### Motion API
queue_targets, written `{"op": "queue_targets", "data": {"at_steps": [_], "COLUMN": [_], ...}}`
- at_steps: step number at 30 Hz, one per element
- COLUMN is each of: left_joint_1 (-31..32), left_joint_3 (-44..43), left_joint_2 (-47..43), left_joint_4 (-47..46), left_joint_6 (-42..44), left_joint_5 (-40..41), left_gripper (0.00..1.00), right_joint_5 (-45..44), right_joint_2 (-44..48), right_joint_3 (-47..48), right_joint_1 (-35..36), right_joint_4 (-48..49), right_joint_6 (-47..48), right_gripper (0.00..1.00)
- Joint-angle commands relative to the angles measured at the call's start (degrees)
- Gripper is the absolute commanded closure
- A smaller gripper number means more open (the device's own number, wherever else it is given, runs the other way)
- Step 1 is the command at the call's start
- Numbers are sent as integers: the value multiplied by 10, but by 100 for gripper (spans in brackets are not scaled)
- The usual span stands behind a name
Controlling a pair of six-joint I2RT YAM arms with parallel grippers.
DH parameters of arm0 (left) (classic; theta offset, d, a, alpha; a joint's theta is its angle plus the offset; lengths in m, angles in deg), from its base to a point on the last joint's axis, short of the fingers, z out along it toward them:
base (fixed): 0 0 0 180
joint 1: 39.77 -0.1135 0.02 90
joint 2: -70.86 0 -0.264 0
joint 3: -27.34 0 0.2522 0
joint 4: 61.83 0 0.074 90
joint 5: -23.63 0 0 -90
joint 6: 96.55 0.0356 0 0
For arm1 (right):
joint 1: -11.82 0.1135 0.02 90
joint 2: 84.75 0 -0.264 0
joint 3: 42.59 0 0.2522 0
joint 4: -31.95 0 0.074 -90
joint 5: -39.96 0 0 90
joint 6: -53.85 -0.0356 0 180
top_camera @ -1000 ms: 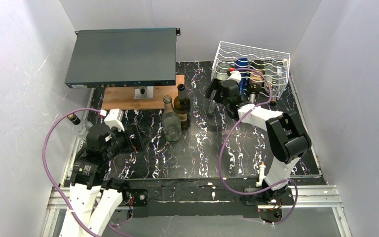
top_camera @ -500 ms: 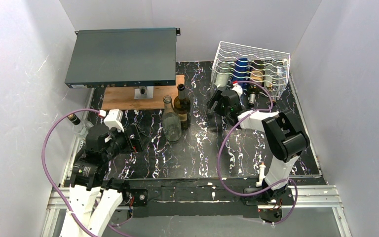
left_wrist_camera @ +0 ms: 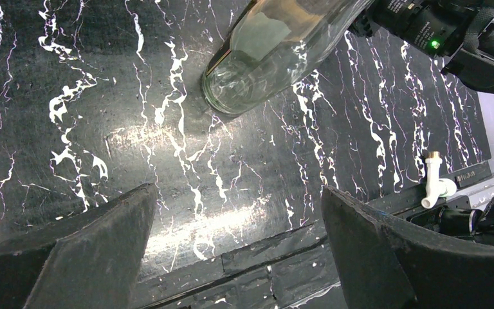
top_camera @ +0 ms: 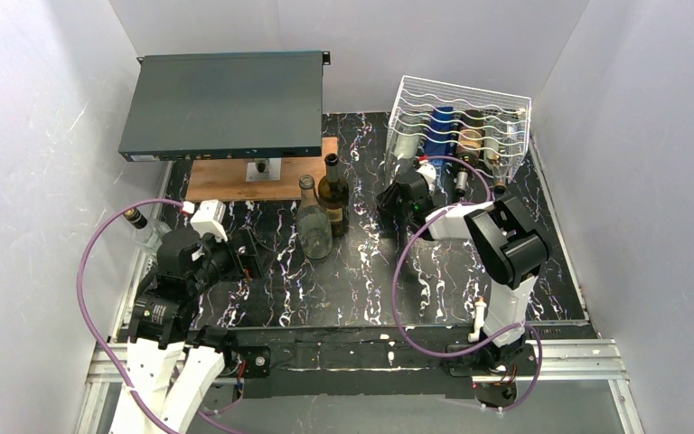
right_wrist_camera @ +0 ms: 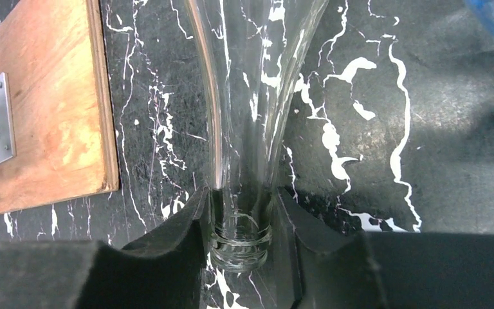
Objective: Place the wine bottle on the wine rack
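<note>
The right gripper (right_wrist_camera: 241, 217) is clenching the clear bottle (right_wrist_camera: 252, 77) by its neck at the rack's (top_camera: 463, 91) near-left, the blue bottle (top_camera: 441, 127) lying just right, while the left gripper (left_wrist_camera: 238, 215) is gaping.

Both arms share one build: the left arm (top_camera: 181, 271) and the right arm (top_camera: 511, 249) pair glossy white link shells with bulky black joint housings, rounded at the corners. A purple cable (top_camera: 90, 262) runs in a wide loop along the left arm, and a second purple cable (top_camera: 402, 271) does the same on the right. A small white camera block (top_camera: 208, 218) sits at the left wrist. One black housing on the left arm carries a round pale label, too small to read. A green light (left_wrist_camera: 435, 44) glows on the right arm's dark wrist body. The left tool (left_wrist_camera: 238, 192) and the right tool (right_wrist_camera: 241, 212) have thick, matte black, wedge-shaped fingers (left_wrist_camera: 83, 257) with a slightly grainy surface.
</note>
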Motion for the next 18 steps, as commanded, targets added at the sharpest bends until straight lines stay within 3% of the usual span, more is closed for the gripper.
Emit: {"op": "queue_targets", "data": {"at_steps": [1,8,18], "left_joint_1": [2,2,1], "left_joint_3": [1,0,1], "left_joint_2": [4,8,9], "left_joint_4": [-1,-2,-2], "left_joint_6": [5,6,6], "left_joint_5": [-6,-6,-6], "left_gripper": [1,1,1], "right_joint_5": [-32,-44,-36], "right_joint_2": [-26,-31,-16], "right_joint_3": [21,49,87], "right_joint_1": [2,-7,-49], "right_joint_4": [16,16,-28], "right_joint_6": [3,26,76], "right_gripper": [74,98,99]}}
